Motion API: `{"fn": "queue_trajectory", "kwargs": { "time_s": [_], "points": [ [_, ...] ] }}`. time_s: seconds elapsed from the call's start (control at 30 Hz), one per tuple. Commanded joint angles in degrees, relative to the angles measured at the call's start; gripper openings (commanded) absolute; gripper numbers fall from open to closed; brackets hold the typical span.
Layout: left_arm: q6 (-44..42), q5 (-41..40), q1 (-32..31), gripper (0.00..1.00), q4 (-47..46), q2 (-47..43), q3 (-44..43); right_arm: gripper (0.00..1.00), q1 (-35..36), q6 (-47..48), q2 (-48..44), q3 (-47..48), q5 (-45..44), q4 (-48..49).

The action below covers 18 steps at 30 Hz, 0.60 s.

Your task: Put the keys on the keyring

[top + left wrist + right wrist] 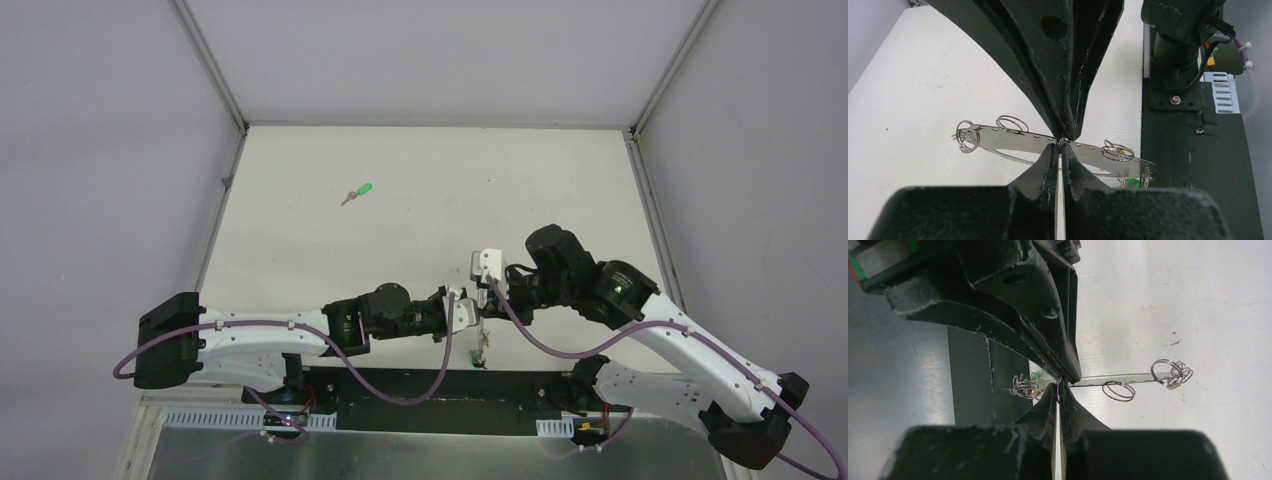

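Two sets of jaws meet tip to tip: we see the left gripper (1060, 152) and right gripper (1058, 392) each pinched shut on the keyring (993, 140), above the table's (300, 250) near edge. The green key (358, 192) lies well apart, toward the far edge, a little left of centre.

a robotics lab test cell is indicated: a white table (430, 230) is enclosed by plain grey panels (100, 150) on aluminium posts (212, 65) at 11 and 1 o'clock; slotted cable ducting (210, 418) is fitted along the 6 o'clock edge.
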<state>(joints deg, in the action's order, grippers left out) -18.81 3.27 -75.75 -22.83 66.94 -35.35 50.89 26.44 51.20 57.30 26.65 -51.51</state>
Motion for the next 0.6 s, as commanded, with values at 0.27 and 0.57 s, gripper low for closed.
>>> {"fn": "queue_trajectory", "kwargs": {
  "time_s": [0.27, 0.57],
  "points": [
    [1.2, 2.2, -0.5, 0.12, -5.4, -1.2, -2.3, 0.0, 0.2, 1.3, -1.3, -0.3, 2.0, 2.8],
    [2.5, 0.4, -0.5, 0.0, -5.4, -1.1, -1.8, 0.15, 0.2, -0.2, -2.3, -1.0, -0.5, 3.9]
  ]
}}
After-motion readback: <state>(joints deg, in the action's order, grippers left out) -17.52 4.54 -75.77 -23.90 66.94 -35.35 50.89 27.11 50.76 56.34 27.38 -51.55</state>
